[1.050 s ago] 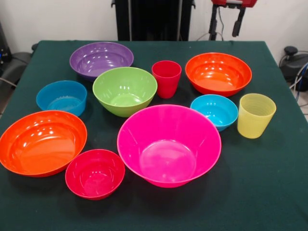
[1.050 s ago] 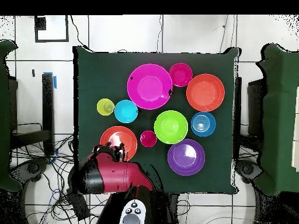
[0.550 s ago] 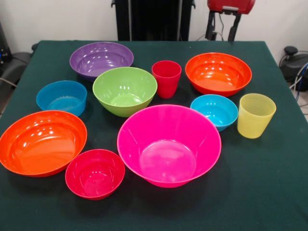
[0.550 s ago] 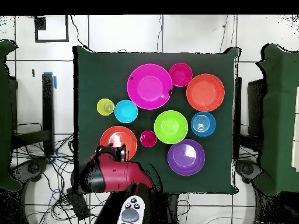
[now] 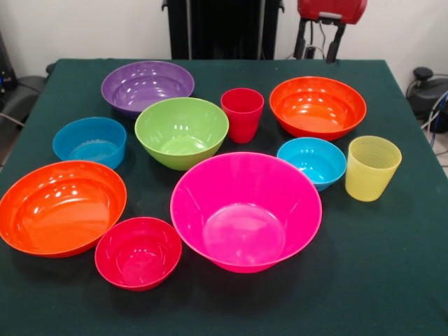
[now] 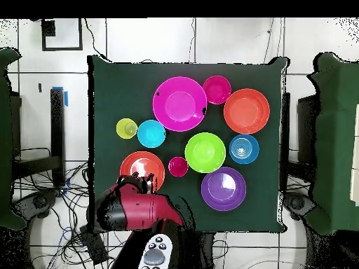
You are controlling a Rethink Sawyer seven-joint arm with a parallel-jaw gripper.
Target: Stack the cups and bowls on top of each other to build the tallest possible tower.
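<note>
**Gripper up at the back edge, nothing stacked**

Front view: the gripper point(image 5: 316, 47) only shows as two dark fingers hanging apart under the red wrist housing at the top edge — spread, holding nothing, well above the table point(image 5: 392, 280). The rest of the arm is cut off. It's slid a bit left compared with a second ago, when the fingers sat further right. All the pieces sit separately, no tower: big pink bowl point(image 5: 246, 210) in the middle near the front, small red-pink bowl point(image 5: 138, 252) just beside it, orange bowl point(image 5: 61, 207) at the left. Green bowl point(image 5: 182, 131) sits behind the pink one, purple bowl point(image 5: 148, 86) behind that, blue bowl point(image 5: 89, 142) off to the left. Red cup point(image 5: 242, 114) stands upright between green and the second orange bowl point(image 5: 318, 107). The other blue bowl point(image 5: 311, 162) is near the yellow cup point(image 5: 372, 167).

Overhead view: the red arm point(image 6: 137, 210) covers the lower rim of that second orange bowl point(image 6: 142, 169), and the fingers are too dark to make out here. The arm has crept slightly toward the bottom — the bowls haven't budged.
</note>
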